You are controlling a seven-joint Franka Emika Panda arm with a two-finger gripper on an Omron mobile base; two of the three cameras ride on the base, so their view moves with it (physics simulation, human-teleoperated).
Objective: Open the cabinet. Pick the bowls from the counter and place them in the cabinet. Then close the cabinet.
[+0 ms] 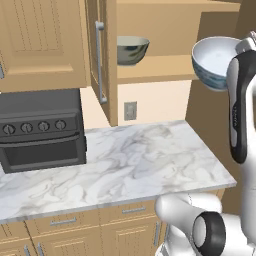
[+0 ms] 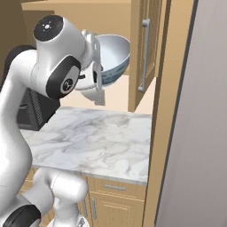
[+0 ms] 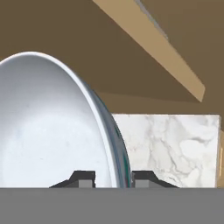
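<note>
Up high, pincer (image 3: 113, 179) clamps white bowl (image 1: 214, 61) rim, prob. nr cabinet (image 1: 165, 69) shelf.

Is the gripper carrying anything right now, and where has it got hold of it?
Yes: the gripper is shut on the white bowl, pinching its rim with one finger inside and one outside. The bowl is roughly upright, lifted off the counter.
</note>
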